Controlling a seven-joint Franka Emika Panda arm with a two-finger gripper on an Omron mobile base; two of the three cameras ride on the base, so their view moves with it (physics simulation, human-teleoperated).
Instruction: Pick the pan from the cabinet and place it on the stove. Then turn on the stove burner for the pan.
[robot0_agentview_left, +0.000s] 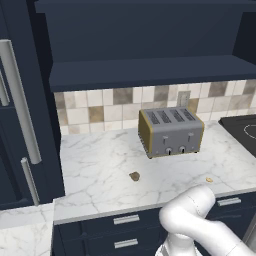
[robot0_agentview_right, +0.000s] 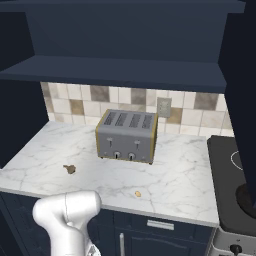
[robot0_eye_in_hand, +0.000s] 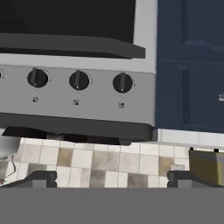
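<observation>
While the gripper (robot0_eye_in_hand: 112, 178) hangs with jaws wide and empty, the pick is done (pan on the stove), so next turn the stove knob for the pan's burner.

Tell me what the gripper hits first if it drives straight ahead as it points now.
Probably the stove's silver knob panel, straight ahead of the open gripper. The tiled wall seen between its tips looks farther back, though depth is unclear.
</observation>
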